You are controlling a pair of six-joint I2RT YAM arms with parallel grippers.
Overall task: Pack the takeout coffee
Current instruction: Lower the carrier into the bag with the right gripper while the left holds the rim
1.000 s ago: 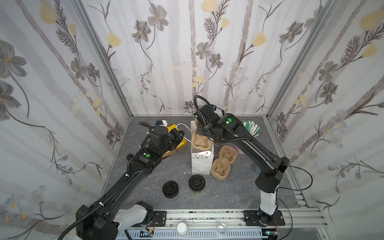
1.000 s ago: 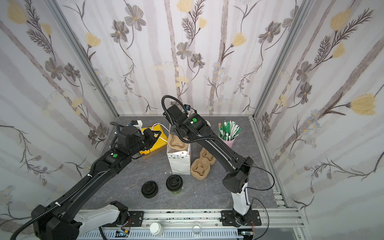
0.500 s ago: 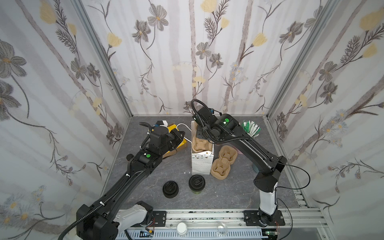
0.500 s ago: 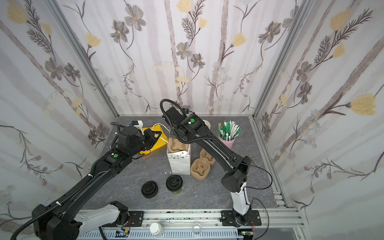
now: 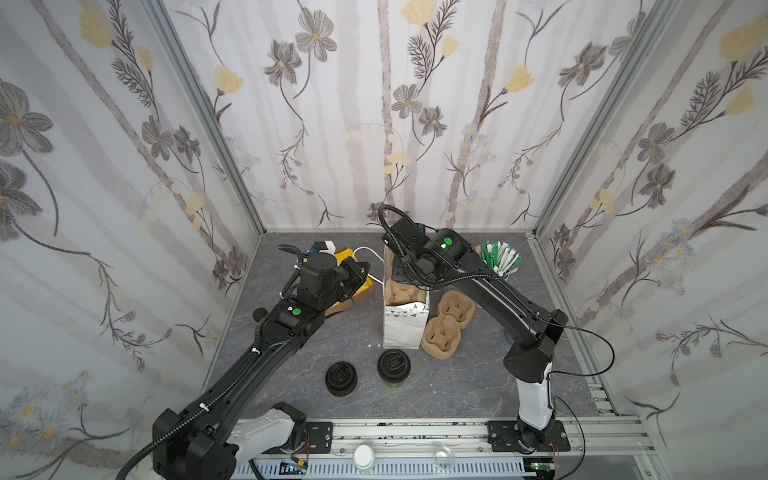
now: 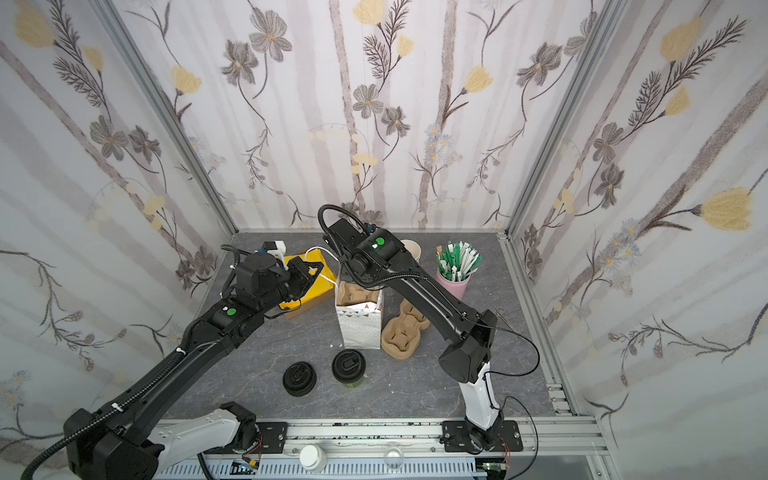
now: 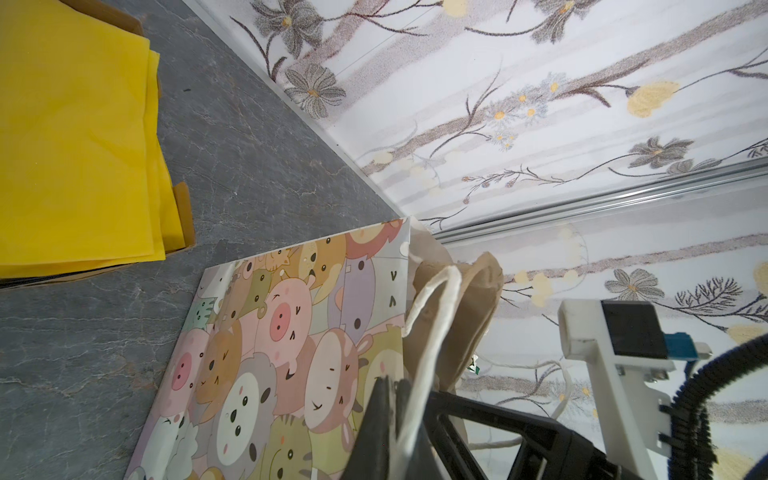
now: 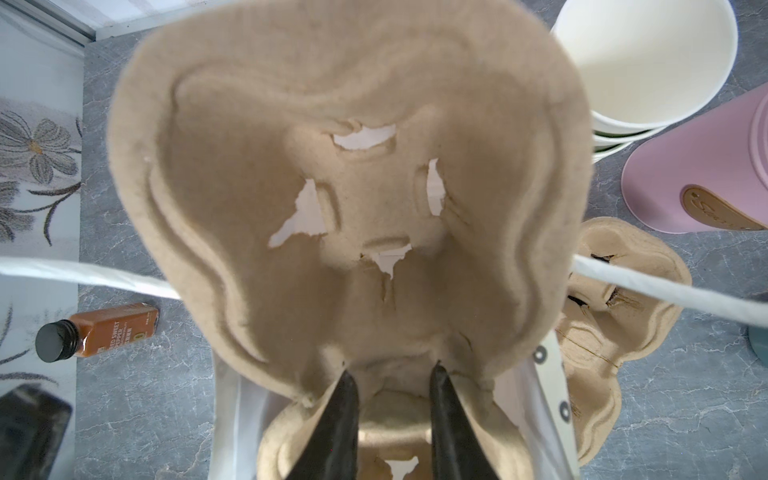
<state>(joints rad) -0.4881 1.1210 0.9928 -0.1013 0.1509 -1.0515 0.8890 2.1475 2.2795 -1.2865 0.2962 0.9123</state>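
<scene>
the takeout coffee (image 5: 393,365) stands upright on the counter (image 5: 457,386) in front of the paper bag (image 5: 403,328), well apart from both hands. the step in hand seems to be seating a cup carrier (image 8: 374,208) in the bag: the right hand (image 8: 392,372), wrist aimed down over the bag's mouth, pinches the carrier's middle ridge; the left hand (image 7: 392,388), reaching in from the side, is clamped on the bag's cord handle (image 7: 428,316). next, likely: settle the carrier level, let go, fetch the cup.

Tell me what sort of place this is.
Probably a robot test cell staged as a coffee takeout counter: floral-papered panel walls, an aluminium base rail, a black-lidded dark paper cup and brown moulded-pulp cup carriers.
</scene>
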